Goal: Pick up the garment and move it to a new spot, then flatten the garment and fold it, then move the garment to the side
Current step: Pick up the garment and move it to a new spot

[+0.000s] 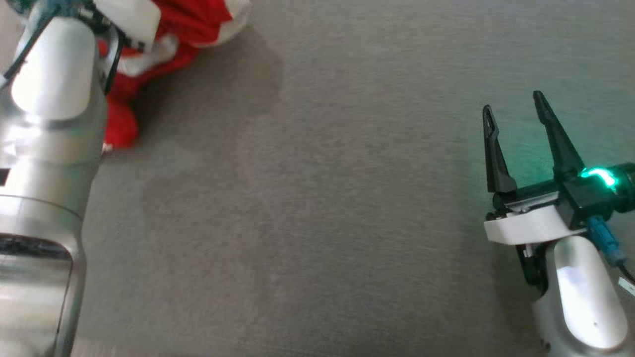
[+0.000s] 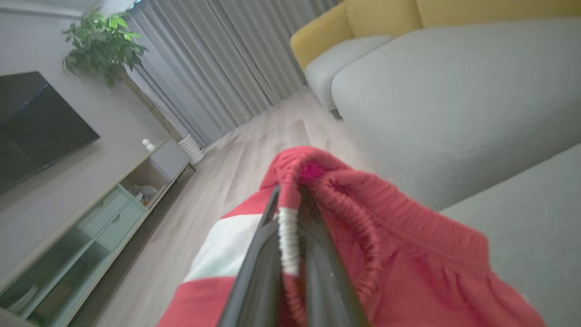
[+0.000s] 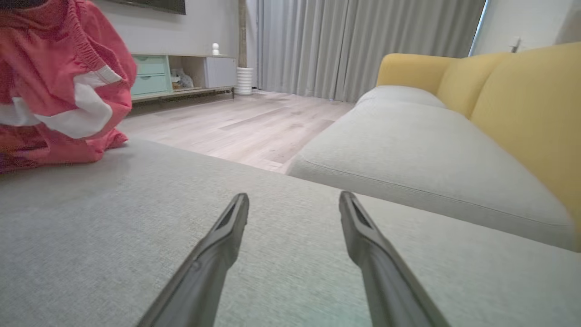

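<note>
The garment [image 1: 183,27] is red with white stripes and lies bunched at the far left of the grey cushion. In the left wrist view my left gripper [image 2: 290,200] is shut on the garment [image 2: 386,240], pinching a fold of red and white cloth near its ribbed waistband. From the right wrist view the garment [image 3: 59,86] hangs raised at the upper left, its lower part resting on the cushion. My right gripper [image 1: 513,109] stands open over bare cushion at the right, far from the cloth, nothing between its fingers [image 3: 227,227].
The grey cushion [image 1: 317,208] spreads wide between the arms. My left forearm [image 1: 44,148] covers the left edge. Beyond the cushion edge lie a wooden floor [image 3: 245,122], a grey and yellow sofa [image 3: 431,150] and a TV cabinet [image 2: 104,218].
</note>
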